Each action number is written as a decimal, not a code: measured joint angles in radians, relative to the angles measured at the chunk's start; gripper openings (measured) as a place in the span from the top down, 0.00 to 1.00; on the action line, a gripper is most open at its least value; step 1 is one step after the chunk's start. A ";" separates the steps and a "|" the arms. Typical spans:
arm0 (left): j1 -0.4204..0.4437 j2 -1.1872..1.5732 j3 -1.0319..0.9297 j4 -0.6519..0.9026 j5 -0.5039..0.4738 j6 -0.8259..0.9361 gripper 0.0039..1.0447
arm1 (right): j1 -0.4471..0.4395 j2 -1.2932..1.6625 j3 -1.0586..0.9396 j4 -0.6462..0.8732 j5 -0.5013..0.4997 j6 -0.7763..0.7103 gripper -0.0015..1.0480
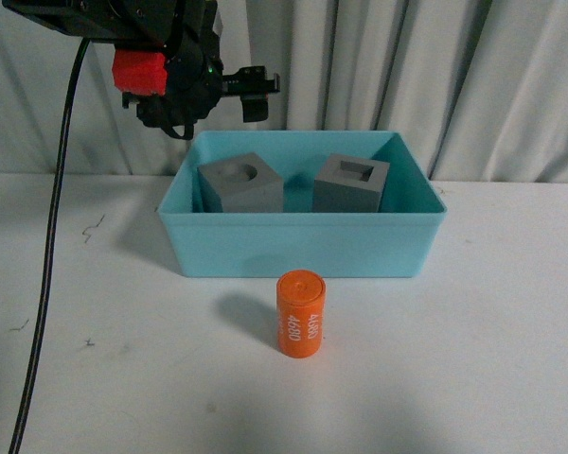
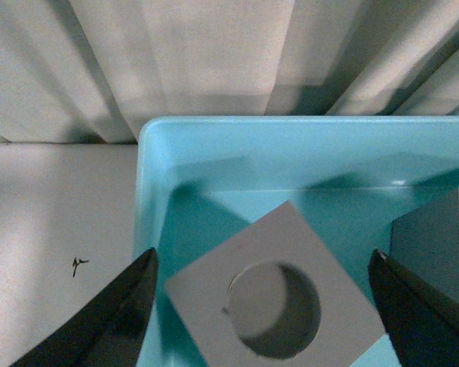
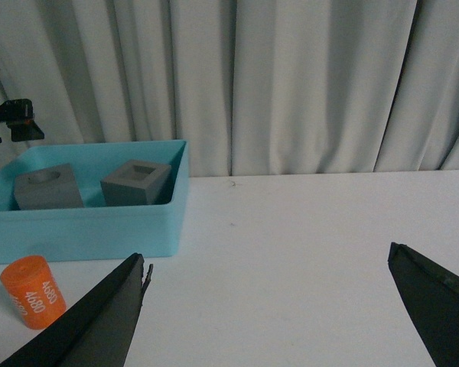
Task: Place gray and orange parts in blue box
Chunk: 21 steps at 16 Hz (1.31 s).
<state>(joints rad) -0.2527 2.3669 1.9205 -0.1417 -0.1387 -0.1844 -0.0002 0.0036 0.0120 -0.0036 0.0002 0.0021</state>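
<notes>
The blue box (image 1: 360,248) stands at the middle of the white table. Inside it sit two gray cubes, one with a round recess (image 1: 241,185) and one with a square recess (image 1: 350,185). The orange cylinder (image 1: 301,314) with white digits stands upright on the table, just in front of the box. My left gripper (image 1: 260,95) hangs open above the box's back left corner. In the left wrist view it (image 2: 262,256) straddles the round-recess cube (image 2: 291,237) from above without touching it. My right gripper (image 3: 266,254) is open over bare table, with the cylinder (image 3: 32,290) and the box (image 3: 84,225) off to one side.
A gray curtain (image 1: 454,76) closes off the back. A black cable (image 1: 52,236) hangs down from the left arm over the table's left part. White tabletop (image 1: 473,359) lies around the box and the cylinder.
</notes>
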 joint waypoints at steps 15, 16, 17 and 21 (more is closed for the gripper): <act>0.385 -1.207 -1.644 0.376 0.419 -0.264 0.06 | 0.000 0.000 0.000 0.000 0.000 0.000 0.06; 0.359 -1.213 -1.650 0.427 0.420 -0.283 0.06 | 0.000 0.000 0.000 0.000 0.000 0.000 0.06; 0.326 -1.223 -1.656 0.446 0.434 -0.293 0.06 | 0.000 0.000 0.000 0.000 0.000 0.000 0.06; 0.249 -1.081 -1.911 1.232 0.151 0.047 0.41 | -0.002 0.001 0.000 -0.002 0.003 0.000 0.06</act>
<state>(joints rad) -0.0032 1.2854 0.0097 1.0901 0.0124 -0.1375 -0.0017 0.0048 0.0120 -0.0055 0.0029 0.0017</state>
